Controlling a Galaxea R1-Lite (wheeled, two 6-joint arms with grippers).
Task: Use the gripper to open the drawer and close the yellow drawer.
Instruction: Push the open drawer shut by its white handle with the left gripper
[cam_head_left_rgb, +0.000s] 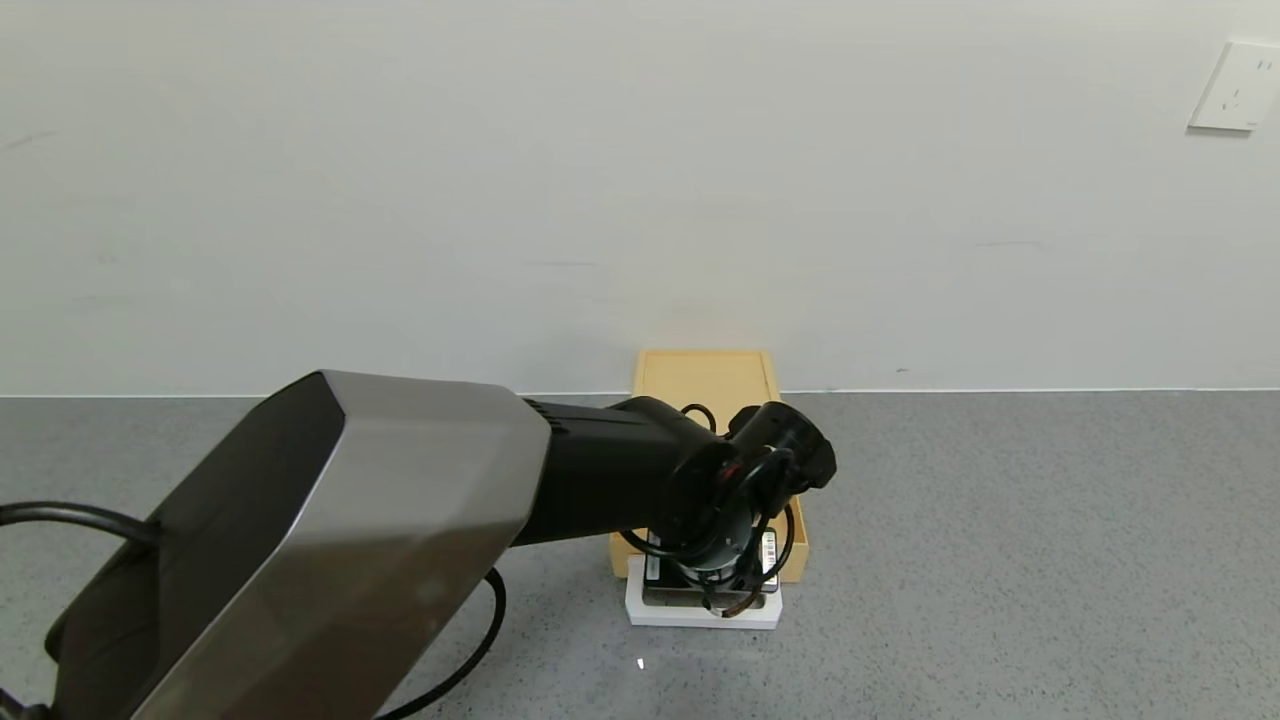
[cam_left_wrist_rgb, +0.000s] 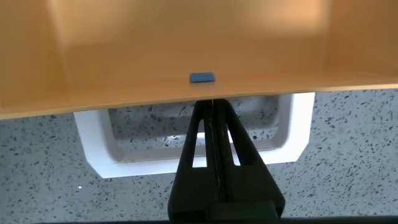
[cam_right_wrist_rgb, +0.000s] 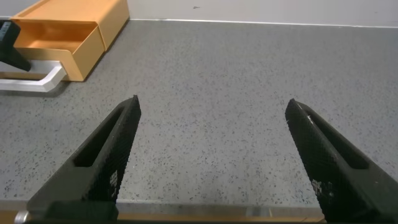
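The pale-yellow drawer (cam_head_left_rgb: 700, 385) stands against the wall, and its tray (cam_right_wrist_rgb: 56, 40) is slid out of the casing toward me. The white loop handle (cam_head_left_rgb: 700, 612) lies at its front, and also shows in the left wrist view (cam_left_wrist_rgb: 106, 158). My left gripper (cam_left_wrist_rgb: 211, 104) is shut, and its fingers (cam_left_wrist_rgb: 214, 155) reach over the handle bar into the loop with the tips at the drawer's front wall (cam_left_wrist_rgb: 124, 93). In the head view the left gripper (cam_head_left_rgb: 712, 588) points down over the handle. My right gripper (cam_right_wrist_rgb: 212, 102) is open and empty over bare counter, right of the drawer.
The drawer sits on a grey speckled counter (cam_head_left_rgb: 1000, 520) that runs to a white wall (cam_head_left_rgb: 640, 200). A small blue tab (cam_left_wrist_rgb: 201, 78) is inside the drawer. A wall socket (cam_head_left_rgb: 1238, 87) is at the upper right. My left arm's silver housing (cam_head_left_rgb: 330, 540) fills the lower left.
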